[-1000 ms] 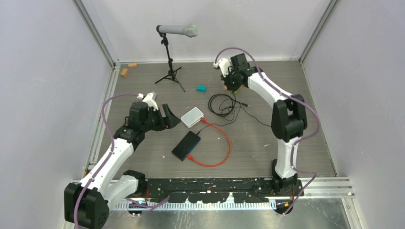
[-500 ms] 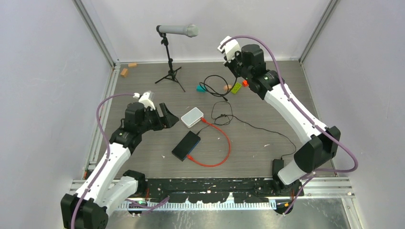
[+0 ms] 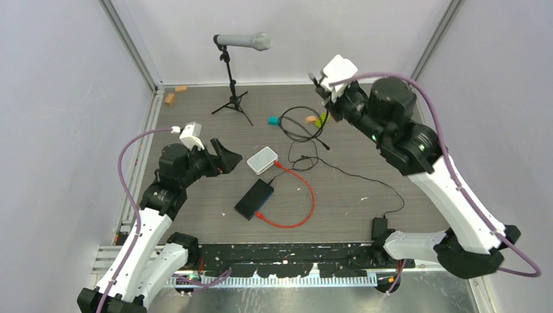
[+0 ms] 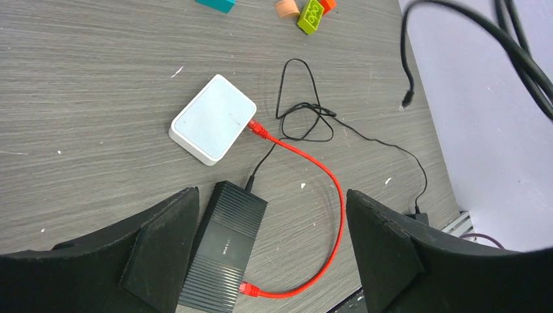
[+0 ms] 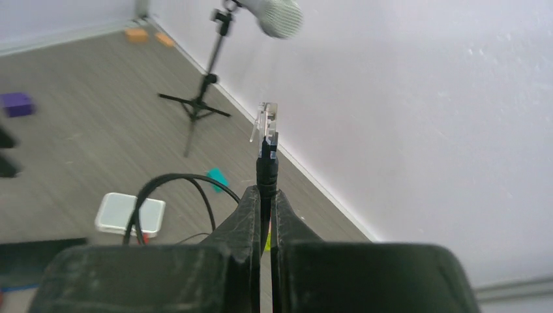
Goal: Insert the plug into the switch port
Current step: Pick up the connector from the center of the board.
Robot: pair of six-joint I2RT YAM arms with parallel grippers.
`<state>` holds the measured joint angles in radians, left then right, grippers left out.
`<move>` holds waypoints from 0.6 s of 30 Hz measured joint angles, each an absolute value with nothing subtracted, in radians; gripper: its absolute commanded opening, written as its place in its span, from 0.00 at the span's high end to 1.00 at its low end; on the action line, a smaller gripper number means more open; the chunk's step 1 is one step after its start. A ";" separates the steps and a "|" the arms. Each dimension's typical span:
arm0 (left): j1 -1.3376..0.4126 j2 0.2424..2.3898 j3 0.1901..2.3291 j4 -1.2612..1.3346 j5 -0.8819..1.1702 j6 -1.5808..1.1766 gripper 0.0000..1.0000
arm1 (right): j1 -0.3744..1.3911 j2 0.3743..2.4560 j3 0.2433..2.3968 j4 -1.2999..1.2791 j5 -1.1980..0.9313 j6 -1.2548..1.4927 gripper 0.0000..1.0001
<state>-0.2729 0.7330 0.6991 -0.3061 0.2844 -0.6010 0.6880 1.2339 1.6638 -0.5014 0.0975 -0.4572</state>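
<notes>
Lifting the plug (image 5: 267,120) higher, the right gripper (image 5: 264,195) pinches its black cable (image 5: 267,173) tight; the left gripper (image 4: 270,202) has opened wider; the black switch (image 4: 225,254) lies far below, so lowering comes next.

My left gripper (image 3: 229,151) hovers with its jaws spread, just left of the white box (image 3: 263,160) and not touching it. My right gripper (image 3: 319,83) is raised over the far side of the table (image 3: 339,208), its fingers mostly hidden by the wrist. A black cable (image 3: 300,108) hangs from it in a loop and its other end dangles above the table. The red cable (image 3: 313,195) curves from the white box round to the near end of the black switch (image 3: 254,199). Its plug (image 3: 259,214) lies against that end, and I cannot tell whether it is seated. A microphone (image 3: 251,41) stands at the back.
</notes>
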 measured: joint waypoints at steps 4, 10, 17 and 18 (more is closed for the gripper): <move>-0.273 0.733 0.689 -0.305 0.285 -0.623 0.16 | 0.841 1.151 1.668 -0.589 0.138 -0.460 1.00; -0.273 0.733 0.665 -0.306 0.289 -0.644 0.16 | 1.132 1.072 1.610 -0.723 0.298 -0.410 1.00; -0.273 0.718 0.633 -0.306 0.290 -0.655 0.16 | 1.267 1.059 1.304 -0.791 0.543 -0.238 1.00; -0.273 0.715 0.627 -0.307 0.291 -0.655 0.16 | 1.267 1.059 1.253 -0.799 0.570 -0.217 0.99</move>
